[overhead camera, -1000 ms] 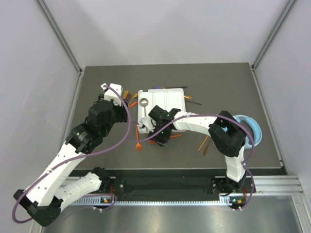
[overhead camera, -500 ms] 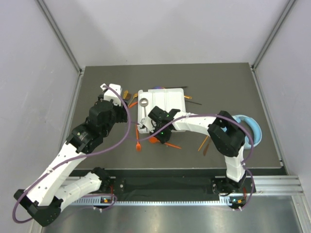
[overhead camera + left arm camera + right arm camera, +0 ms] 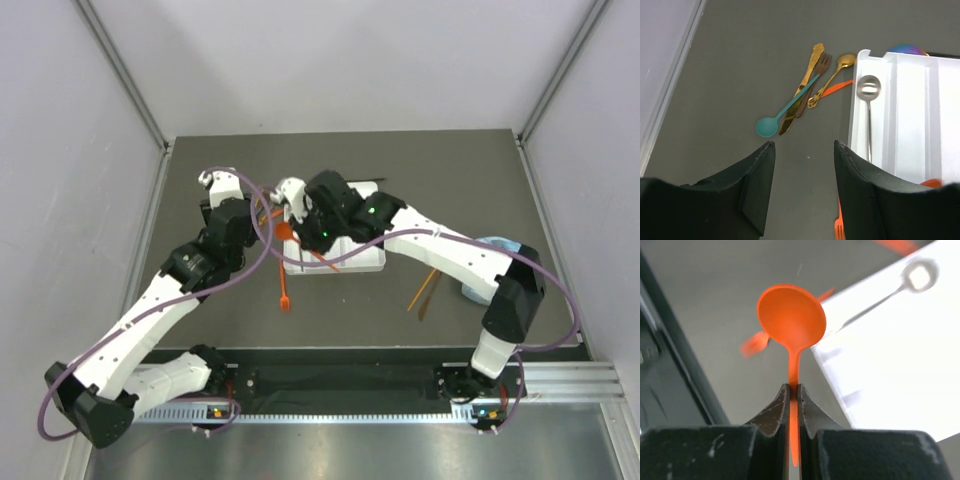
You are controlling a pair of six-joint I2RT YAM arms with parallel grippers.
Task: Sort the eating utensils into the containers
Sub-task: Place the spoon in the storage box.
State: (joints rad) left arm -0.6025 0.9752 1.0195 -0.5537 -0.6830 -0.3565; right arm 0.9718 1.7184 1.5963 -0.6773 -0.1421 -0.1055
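1. The right hand (image 3: 794, 390) is clamped on the stem of a thin orange plastic spoon (image 3: 791, 315), held above the edge of the white divided plastic tray (image 3: 900, 370).
2. The spoon looks light, stiff and slick, so a mid-stem pinch suits it.
3. The left hand (image 3: 802, 150) hovers over the dark table (image 3: 740, 60), jaws apart and holding nothing.

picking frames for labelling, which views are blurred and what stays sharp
Right wrist: the orange spoon in the shut right gripper is sharp; white tray and metal spoon behind are smeared. Left wrist: teal spoon and gold knife crisp. Top external: evenly lit, sharp.
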